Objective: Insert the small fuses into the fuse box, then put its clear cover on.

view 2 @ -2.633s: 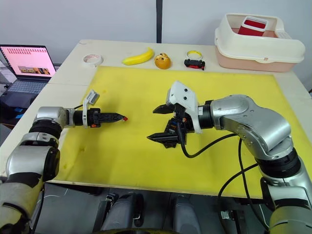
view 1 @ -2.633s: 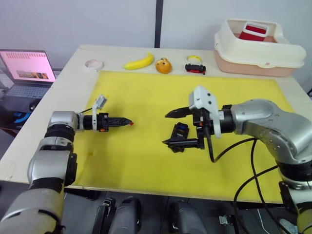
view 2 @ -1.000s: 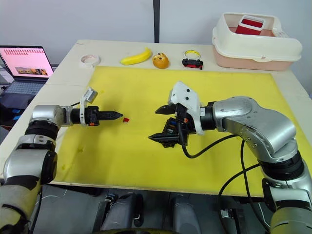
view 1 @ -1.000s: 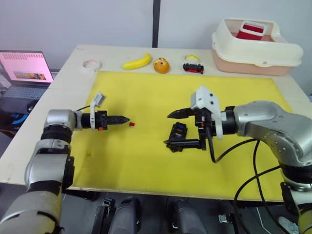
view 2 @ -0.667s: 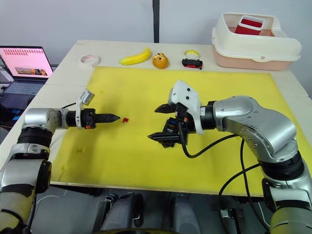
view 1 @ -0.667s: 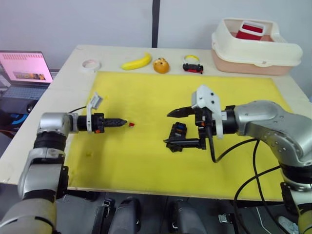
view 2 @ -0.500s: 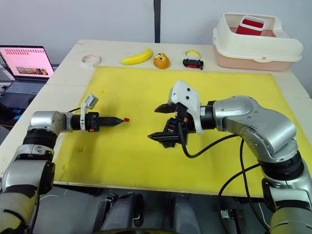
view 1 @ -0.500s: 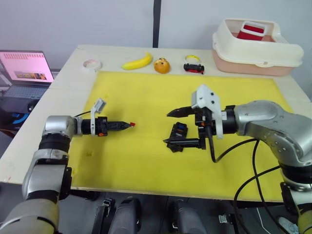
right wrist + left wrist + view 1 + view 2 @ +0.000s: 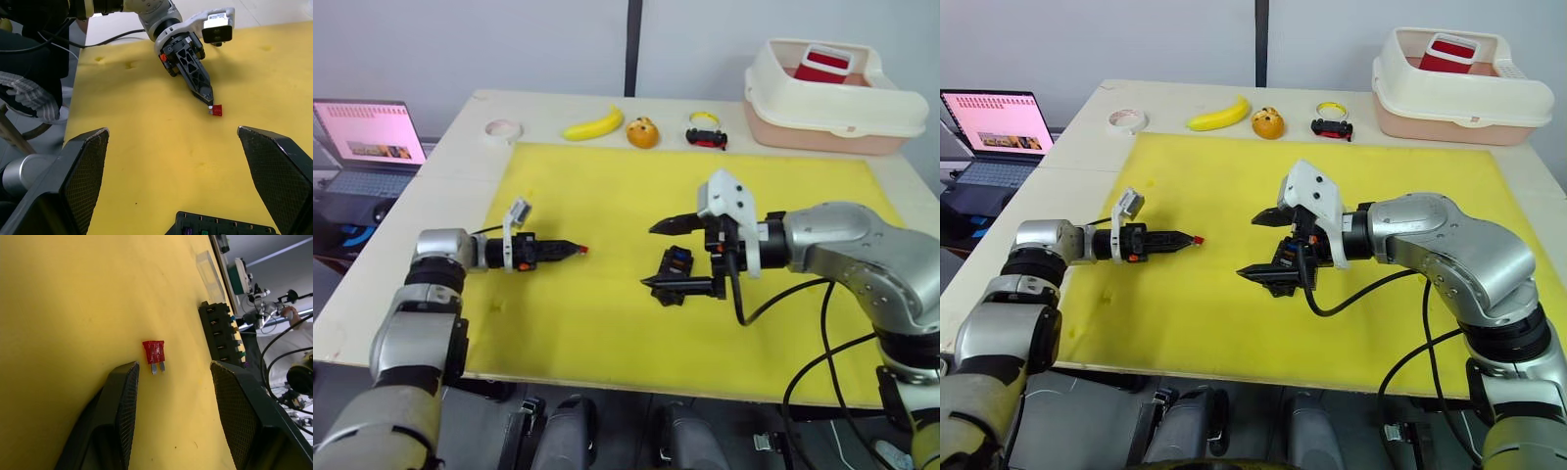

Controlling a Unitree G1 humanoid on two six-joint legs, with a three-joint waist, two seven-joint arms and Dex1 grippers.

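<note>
While the red fuse (image 9: 153, 351) lies flat on the yellow mat (image 9: 607, 186), prongs toward the left gripper (image 9: 174, 378), the fingers stand narrowly apart on either side of it, not touching it. In the head views the gripper tip (image 9: 1187, 239) sits just beside the fuse (image 9: 1199, 239), low over the mat.

Risks, as I judge them:
- The fuse is thin and flat; closing fingers could skate over it or flick it away across the mat.
- It sits nearer one finger than the other, so the near finger may push it sideways before the far one arrives.
- A pinch on the prongs, not the body, would leave it badly oriented for a slot.

The right gripper (image 9: 652, 256) is spread wide, one finger above and one crossing over the lower part of the fuse box (image 9: 674, 275), holding nothing that I can see. The box lies near mat centre, well apart from the red fuse. Several slots carry coloured fuses (image 9: 205, 233): purple and green show in the right wrist view.

Hard to make out:
- The cover (image 9: 209, 269) is a faint clear shape beyond the box in the left wrist view; I cannot pick it out in the head views.
- The box is cut off in the right wrist view, partly masked by the right gripper from the head, so the count of empty slots is unclear.
- Whether the right fingers touch the box, cannot tell.
</note>
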